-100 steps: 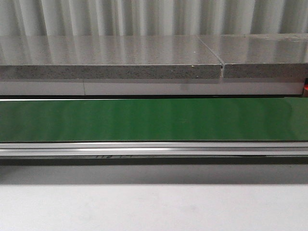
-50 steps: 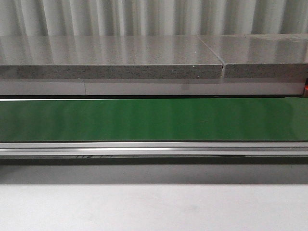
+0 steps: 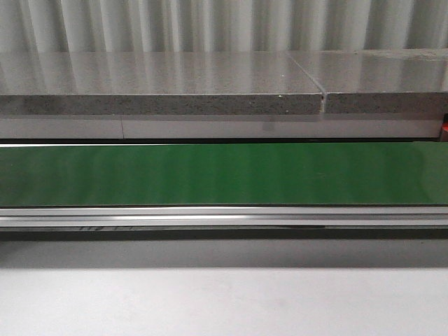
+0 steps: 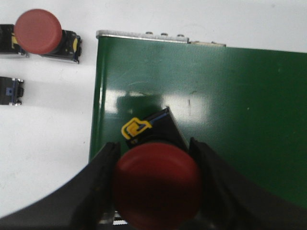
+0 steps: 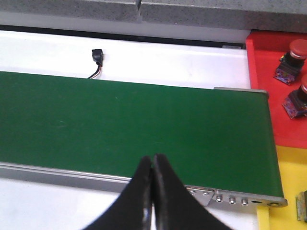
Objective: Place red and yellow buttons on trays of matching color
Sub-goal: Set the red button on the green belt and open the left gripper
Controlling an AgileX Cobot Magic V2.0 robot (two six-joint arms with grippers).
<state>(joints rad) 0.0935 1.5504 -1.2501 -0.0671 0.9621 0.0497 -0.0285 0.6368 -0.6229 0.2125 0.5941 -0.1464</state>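
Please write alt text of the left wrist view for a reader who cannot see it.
The left gripper holds a red button between its fingers above the end of a green conveyor belt. Another red button lies on the white table beside the belt.

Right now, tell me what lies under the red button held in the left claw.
Under the red button in the left claw lies the green conveyor belt. The button's black-and-yellow base shows; the belt directly beneath is covered.
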